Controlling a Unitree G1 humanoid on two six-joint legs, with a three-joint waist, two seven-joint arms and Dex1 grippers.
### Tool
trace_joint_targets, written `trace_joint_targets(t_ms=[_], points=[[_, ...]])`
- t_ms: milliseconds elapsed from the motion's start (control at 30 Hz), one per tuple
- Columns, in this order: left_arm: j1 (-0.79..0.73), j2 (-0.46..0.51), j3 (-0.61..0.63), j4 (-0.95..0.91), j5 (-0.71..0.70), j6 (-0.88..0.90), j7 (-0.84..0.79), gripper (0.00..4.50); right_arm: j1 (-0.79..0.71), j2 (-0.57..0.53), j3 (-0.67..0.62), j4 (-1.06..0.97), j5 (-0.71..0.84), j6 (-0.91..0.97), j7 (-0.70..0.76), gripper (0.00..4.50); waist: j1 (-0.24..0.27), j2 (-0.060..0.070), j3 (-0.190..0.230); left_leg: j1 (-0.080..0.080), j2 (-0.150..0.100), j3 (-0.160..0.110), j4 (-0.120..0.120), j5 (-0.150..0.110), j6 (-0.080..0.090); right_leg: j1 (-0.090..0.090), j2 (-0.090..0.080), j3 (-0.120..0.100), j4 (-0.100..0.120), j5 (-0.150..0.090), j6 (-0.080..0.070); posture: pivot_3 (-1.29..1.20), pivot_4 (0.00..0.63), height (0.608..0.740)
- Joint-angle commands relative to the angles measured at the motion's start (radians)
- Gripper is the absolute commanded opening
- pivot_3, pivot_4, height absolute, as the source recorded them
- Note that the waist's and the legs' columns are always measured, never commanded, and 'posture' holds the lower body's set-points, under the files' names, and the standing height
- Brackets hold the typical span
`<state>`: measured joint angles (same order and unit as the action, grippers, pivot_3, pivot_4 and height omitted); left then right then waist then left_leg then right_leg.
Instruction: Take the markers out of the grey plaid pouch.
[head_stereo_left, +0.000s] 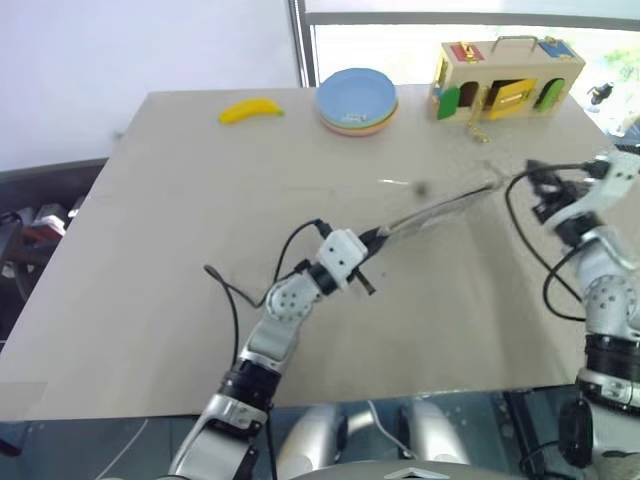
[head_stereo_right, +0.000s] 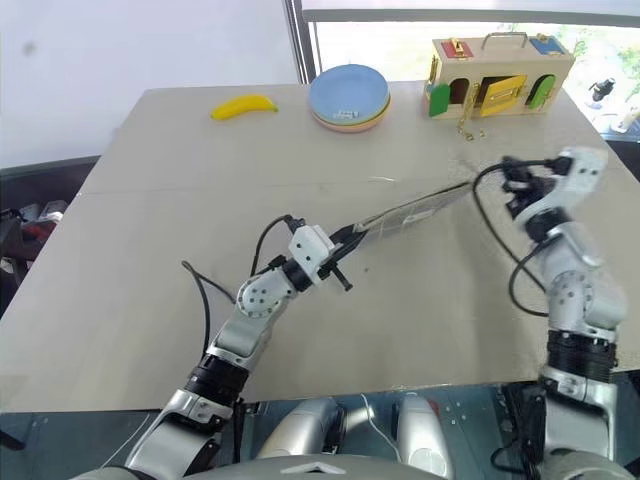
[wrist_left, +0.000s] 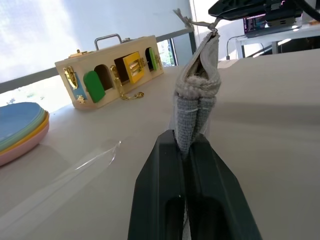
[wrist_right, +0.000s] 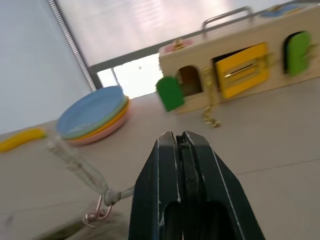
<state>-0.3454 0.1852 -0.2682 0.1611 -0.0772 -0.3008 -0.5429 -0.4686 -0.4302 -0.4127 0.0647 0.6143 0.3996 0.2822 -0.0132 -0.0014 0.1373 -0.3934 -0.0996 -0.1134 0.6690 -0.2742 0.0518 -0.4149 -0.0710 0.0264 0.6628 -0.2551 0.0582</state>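
1. Left gripper (wrist_left: 186, 150) has its two black fingers pinched tight on one end of the grey plaid pouch (wrist_left: 196, 97), so the pouch sticks out away from it, up off the table (head_stereo_left: 150, 250). In the head views that's about mid-frame, with the pouch (head_stereo_right: 405, 212) stretched out toward the right side.
2. Right gripper (wrist_right: 181, 145) is pressed fully together. In its wrist view nothing sits between the fingertips; the pouch's zipper pull ring (wrist_right: 97, 214) and cord hang just beside it, lower left of that frame.
3. Can't make out any markers, honestly. The pouch's mouth is seen end-on and blurry.
4. Background stuff: wooden toy box (head_stereo_left: 505, 75) with coloured doors and a handle sits upper right of the head views, a stack of plates (head_stereo_left: 357, 100) with a blue one on top is at top centre, and a yellow banana (head_stereo_left: 250, 110) lies to the left of the plates.
5. Right arm is over at the right edge of the frame, well apart from the left one.
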Motion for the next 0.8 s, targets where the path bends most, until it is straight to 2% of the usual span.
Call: trace_joint_targets(t_ms=[33, 67, 167, 300, 367, 533, 633, 800], points=[[0.022, 0.015, 0.040, -0.075, -0.084, 0.056, -0.052, 0.00, -0.024, -0.073, -0.075, -0.022, -0.011, -0.037, -0.004, 0.02, -0.001, 0.001, 0.000, 0.000, 0.000, 0.001, 0.000, 0.000, 0.000, 0.000, 0.000, 0.001, 0.000, 0.000, 0.000, 0.00, 0.150, 0.740], [0.024, 0.018, 0.040, -0.084, -0.101, 0.073, -0.071, 0.00, -0.017, -0.089, -0.063, -0.044, -0.006, -0.016, 0.015, 0.02, -0.001, 0.002, -0.001, 0.000, 0.000, 0.001, 0.000, 0.000, 0.000, 0.000, 0.000, 0.001, 0.000, 0.000, 0.000, 0.00, 0.150, 0.740], [0.024, 0.021, 0.036, -0.098, -0.139, 0.108, -0.121, 0.00, 0.034, -0.186, 0.015, -0.154, 0.011, 0.080, 0.140, 0.88, 0.003, 0.002, 0.000, 0.000, 0.000, 0.002, 0.000, 0.000, 0.000, 0.000, 0.000, 0.001, 0.000, 0.000, 0.000, 0.00, 0.150, 0.740], [0.010, 0.017, 0.038, -0.084, -0.163, 0.130, -0.172, 0.00, 0.109, -0.337, 0.116, -0.295, 0.008, 0.176, 0.292, 2.79, 0.001, 0.003, -0.001, 0.000, 0.001, 0.001, 0.000, 0.000, 0.000, 0.001, 0.000, 0.001, -0.001, 0.000, 0.000, 0.00, 0.150, 0.740], [-0.001, 0.011, 0.045, -0.071, -0.166, 0.136, -0.184, 0.00, 0.124, -0.377, 0.137, -0.349, 0.027, 0.212, 0.335, 3.71, 0.000, 0.003, -0.001, 0.001, 0.001, 0.002, 0.000, 0.000, 0.001, 0.001, 0.000, 0.001, -0.001, 0.000, 0.000, 0.00, 0.150, 0.740], [-0.014, -0.001, 0.055, -0.049, -0.163, 0.137, -0.201, 0.00, 0.120, -0.411, 0.174, -0.442, 0.066, 0.275, 0.405, 3.71, 0.005, 0.002, -0.001, 0.000, 0.001, 0.001, 0.001, 0.000, 0.001, 0.001, 0.000, 0.001, -0.001, 0.000, 0.000, 0.00, 0.150, 0.740], [-0.009, -0.009, 0.052, -0.044, -0.160, 0.132, -0.208, 0.00, 0.094, -0.389, 0.203, -0.438, 0.050, 0.285, 0.392, 2.94, 0.005, 0.002, 0.000, 0.000, 0.001, 0.001, 0.001, 0.000, 0.001, 0.001, 0.000, 0.001, -0.001, 0.000, 0.000, 0.00, 0.150, 0.740], [-0.006, -0.022, 0.044, -0.039, -0.156, 0.128, -0.224, 0.00, 0.056, -0.382, 0.244, -0.410, 0.026, 0.297, 0.399, 0.67, 0.010, 0.002, 0.000, 0.000, 0.001, 0.001, 0.001, 0.000, 0.000, 0.001, 0.000, 0.001, -0.002, 0.000, 0.000, 0.00, 0.150, 0.740]])
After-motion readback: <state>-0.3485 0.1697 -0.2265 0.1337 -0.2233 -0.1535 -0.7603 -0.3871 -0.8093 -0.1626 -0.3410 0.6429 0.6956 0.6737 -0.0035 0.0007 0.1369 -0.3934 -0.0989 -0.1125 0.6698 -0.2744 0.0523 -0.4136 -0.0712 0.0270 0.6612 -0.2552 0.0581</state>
